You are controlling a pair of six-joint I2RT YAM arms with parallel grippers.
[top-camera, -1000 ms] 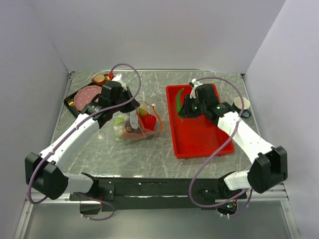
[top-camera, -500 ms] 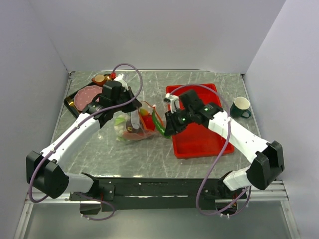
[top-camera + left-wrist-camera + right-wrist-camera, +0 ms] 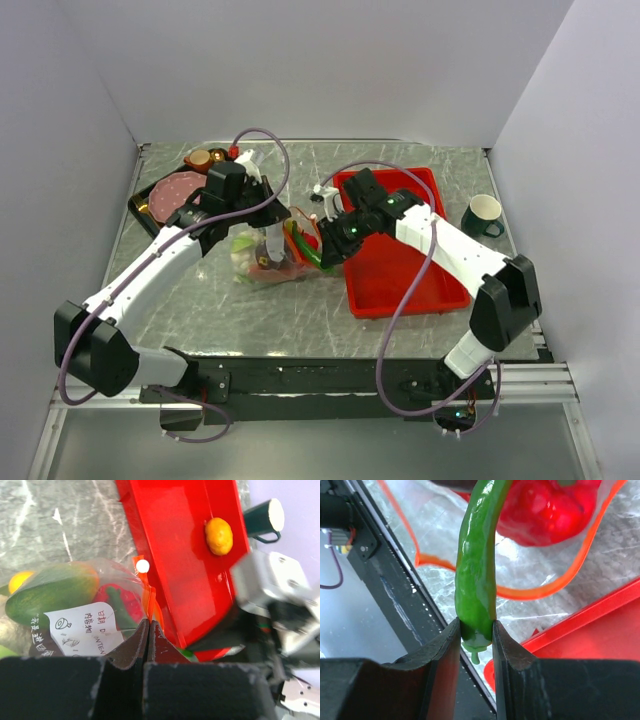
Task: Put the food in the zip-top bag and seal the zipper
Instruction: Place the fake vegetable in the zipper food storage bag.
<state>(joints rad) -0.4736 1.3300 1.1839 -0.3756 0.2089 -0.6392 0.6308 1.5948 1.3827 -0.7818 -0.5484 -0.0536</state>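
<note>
The clear zip-top bag (image 3: 268, 258) lies left of the red tray, its mouth facing the tray. My left gripper (image 3: 149, 623) is shut on the bag's orange-red zipper (image 3: 148, 594) and holds the mouth edge up. Inside the bag I see a red pepper (image 3: 546, 504), a large green fruit (image 3: 54, 587) and a white label (image 3: 84, 627). My right gripper (image 3: 476, 628) is shut on the stem end of a long green chili (image 3: 476, 575). The chili's tip points into the open mouth, over the zipper loop (image 3: 546, 588). A small orange (image 3: 218, 536) lies loose on the tray.
The red rectangular tray (image 3: 405, 270) sits right of the bag, close to its mouth. A dark green cup (image 3: 483, 213) stands at the far right. A black tray with a pink plate (image 3: 172, 192) and small items sits at the back left. Walls enclose three sides.
My right arm has carried the green chili from the back of the red tray leftward to the bag's mouth. The left arm has stayed put, gripping the bag.
</note>
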